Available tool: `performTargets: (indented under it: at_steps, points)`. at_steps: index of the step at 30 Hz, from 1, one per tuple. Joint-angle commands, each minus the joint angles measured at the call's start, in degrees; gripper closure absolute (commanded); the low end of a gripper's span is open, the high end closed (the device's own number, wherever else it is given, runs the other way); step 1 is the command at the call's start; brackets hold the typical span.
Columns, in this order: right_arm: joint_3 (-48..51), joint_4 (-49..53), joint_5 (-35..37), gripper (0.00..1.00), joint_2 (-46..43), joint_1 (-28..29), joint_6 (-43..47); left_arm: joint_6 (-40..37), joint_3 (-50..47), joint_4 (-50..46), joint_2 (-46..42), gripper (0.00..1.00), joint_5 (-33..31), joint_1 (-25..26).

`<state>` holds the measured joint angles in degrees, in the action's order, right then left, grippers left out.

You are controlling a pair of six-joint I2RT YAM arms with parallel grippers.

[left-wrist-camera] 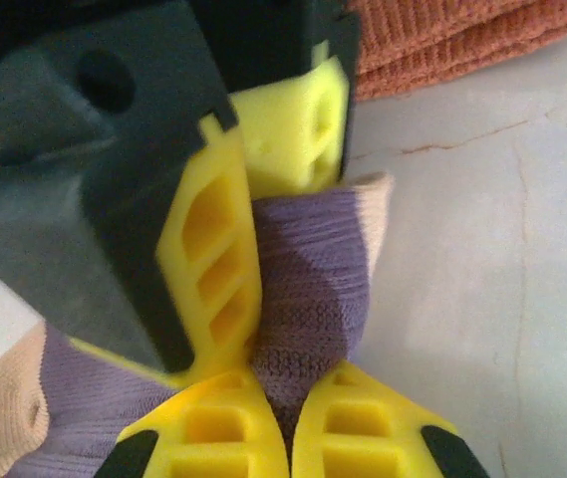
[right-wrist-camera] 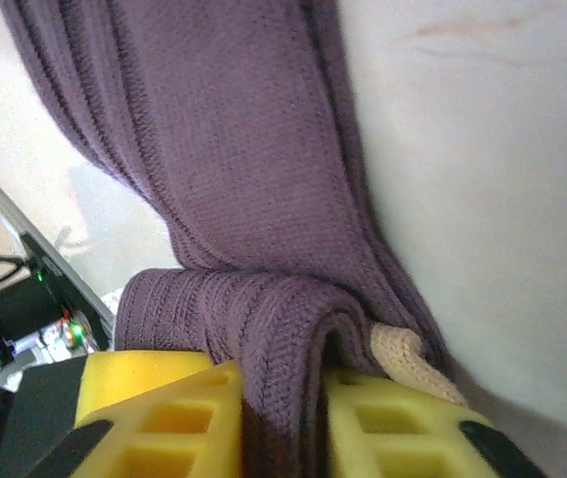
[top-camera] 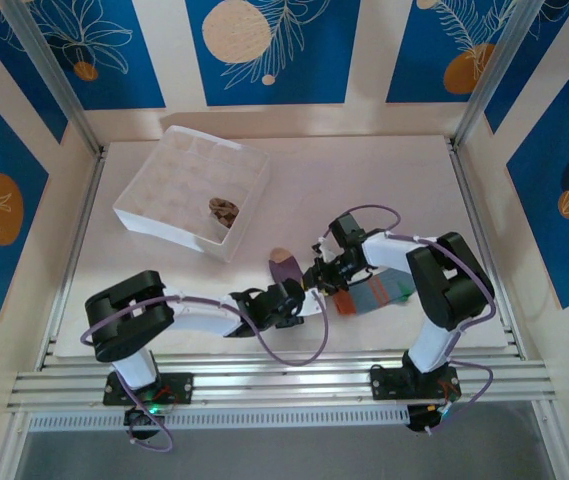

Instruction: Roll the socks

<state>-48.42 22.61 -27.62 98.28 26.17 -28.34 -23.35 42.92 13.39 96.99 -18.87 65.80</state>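
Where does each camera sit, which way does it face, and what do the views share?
Top external: above and behind, looking down on the table; left arm, right arm, left end effector and right end effector meeting at the purple sock.
Left wrist: looks along its own fingers, shut on the sock; the right end effector's fingers too.
Right wrist: looks along its fingers, sock fold between them.
Shared: all three show the purple sock.

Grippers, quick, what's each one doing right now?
Left gripper: closed, pinching the purple knitted sock with the tan toe.
Right gripper: opening around a fold of the same sock.
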Motion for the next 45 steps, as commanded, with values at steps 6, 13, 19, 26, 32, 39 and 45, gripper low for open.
performTargets:
  at_steps: [6,13,19,26,32,39,45]
  points:
    - [8.1,-0.6,1.6,0.54,-8.5,-1.3,-2.6,7.0,-4.4,-1.3,-2.0,1.0,17.9,-4.0]
    - [8.8,-4.7,0.5,0.55,-10.2,-1.8,-1.7,17.5,-5.0,-4.8,-2.4,1.0,35.7,-11.9]
    - [8.6,-8.1,-2.2,0.54,-8.0,-0.6,-0.8,24.2,-4.3,-5.4,2.3,1.0,48.6,-19.4]
    - [7.7,-9.1,-3.8,0.54,-6.8,0.4,1.5,26.8,-1.2,-8.7,8.2,1.0,54.1,-22.6]
    - [5.2,-5.6,-1.1,0.75,-2.6,0.7,1.7,27.0,-0.2,-8.9,10.8,0.98,54.4,-23.1]
    - [1.3,0.7,3.0,0.88,3.8,0.9,0.5,25.0,-1.1,-8.5,6.9,0.71,51.4,-23.1]
    - [0.6,2.5,4.2,0.89,5.5,1.0,0.0,20.3,-2.3,-8.8,-3.5,0.58,46.5,-23.1]
